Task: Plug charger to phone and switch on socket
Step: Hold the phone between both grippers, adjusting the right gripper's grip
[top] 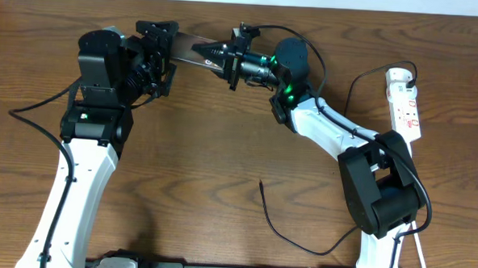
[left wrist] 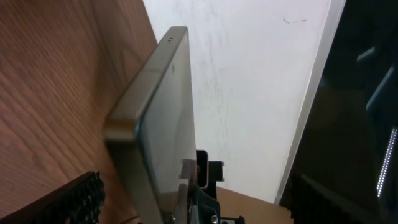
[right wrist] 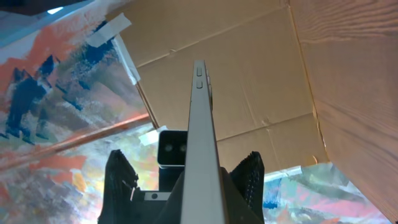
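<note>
The phone (top: 190, 51), a silvery-brown slab, is held above the far edge of the table between my two grippers. My right gripper (top: 214, 52) is shut on its right end. In the right wrist view the phone (right wrist: 200, 124) is edge-on between the fingers (right wrist: 202, 180). My left gripper (top: 168, 56) is open, with the phone's left end between its spread fingers. The left wrist view shows the phone (left wrist: 155, 124) with a gap to each finger (left wrist: 193, 196). The charger (top: 299, 243) lies loose on the table, its tip (top: 261, 183) free. The socket (top: 406, 101) lies at the far right.
A thin black cable (top: 356, 84) loops from the top of the socket. A white cord (top: 420, 247) runs down by the right arm's base. The wooden table (top: 222, 149) ends at a white wall just behind the phone.
</note>
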Robot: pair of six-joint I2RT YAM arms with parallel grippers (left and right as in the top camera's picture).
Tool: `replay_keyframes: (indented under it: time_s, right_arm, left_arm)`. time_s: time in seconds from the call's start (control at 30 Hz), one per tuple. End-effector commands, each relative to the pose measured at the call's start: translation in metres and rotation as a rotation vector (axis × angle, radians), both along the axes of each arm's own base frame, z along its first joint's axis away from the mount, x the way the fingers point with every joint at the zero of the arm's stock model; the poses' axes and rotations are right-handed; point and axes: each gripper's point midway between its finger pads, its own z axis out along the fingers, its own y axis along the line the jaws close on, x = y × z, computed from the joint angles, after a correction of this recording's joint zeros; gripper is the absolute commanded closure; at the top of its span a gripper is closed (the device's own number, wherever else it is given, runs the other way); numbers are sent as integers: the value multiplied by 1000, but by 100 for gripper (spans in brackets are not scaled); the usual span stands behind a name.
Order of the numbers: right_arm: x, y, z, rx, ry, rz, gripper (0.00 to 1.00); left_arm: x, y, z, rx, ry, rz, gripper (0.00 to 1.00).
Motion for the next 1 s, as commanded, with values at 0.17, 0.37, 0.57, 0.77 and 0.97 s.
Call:
replay_keyframes:
  time_s: [0.17, 0.37, 0.57, 0.77, 0.97]
  right_arm:
    - [2, 2, 14, 28, -16, -27, 99]
    - [2, 2, 14, 28, -16, -28, 99]
    - [2, 2, 14, 28, -16, -28, 99]
    - [0, 3, 14, 26, -17, -17, 99]
    - [-4, 6, 13, 24, -18, -2, 99]
  left_arm:
    - [6, 3, -24, 30, 41, 3, 23]
    - [12, 2, -27, 29, 32, -2, 22]
    - [12, 2, -27, 36, 29, -5, 23]
    - [13, 2, -25, 36, 18, -4, 41]
    - [13, 2, -25, 41, 15, -7, 48]
